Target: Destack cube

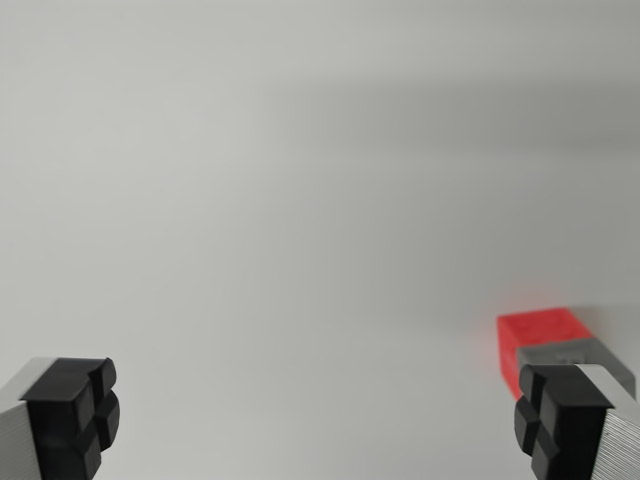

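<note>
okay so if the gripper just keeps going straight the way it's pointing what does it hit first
Probably only the plain white surface. The open gripper has nothing between its fingers; the red cube sits off to the wrist view's right, behind the right finger, though depth is hard to judge.

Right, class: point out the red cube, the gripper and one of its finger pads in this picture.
red cube (pixel 535 335): wrist view, on its top face.
gripper (pixel 315 420): wrist view, midway between the fingertips.
finger pads (pixel 75 415): wrist view, on the black pad at the view's left.
</note>
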You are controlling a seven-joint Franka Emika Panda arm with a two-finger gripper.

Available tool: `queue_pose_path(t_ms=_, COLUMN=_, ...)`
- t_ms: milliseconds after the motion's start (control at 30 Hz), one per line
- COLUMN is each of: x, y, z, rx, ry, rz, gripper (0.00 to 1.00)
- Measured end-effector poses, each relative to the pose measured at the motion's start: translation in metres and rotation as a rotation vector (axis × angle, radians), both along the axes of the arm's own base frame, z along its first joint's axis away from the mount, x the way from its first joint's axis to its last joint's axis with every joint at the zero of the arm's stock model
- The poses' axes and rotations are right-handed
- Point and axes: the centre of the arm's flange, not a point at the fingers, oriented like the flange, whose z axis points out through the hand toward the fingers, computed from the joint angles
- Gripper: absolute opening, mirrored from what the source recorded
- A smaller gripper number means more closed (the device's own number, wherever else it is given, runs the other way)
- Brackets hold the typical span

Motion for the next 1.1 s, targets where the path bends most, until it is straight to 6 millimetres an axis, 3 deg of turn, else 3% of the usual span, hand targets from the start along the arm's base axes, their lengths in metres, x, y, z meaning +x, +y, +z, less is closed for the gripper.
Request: queue_pose_path(t_ms=1100, x=-0.049, y=-0.059, z=-0.058, rx=-0.002, ry=0.002, rz=0.102, gripper=1.00)
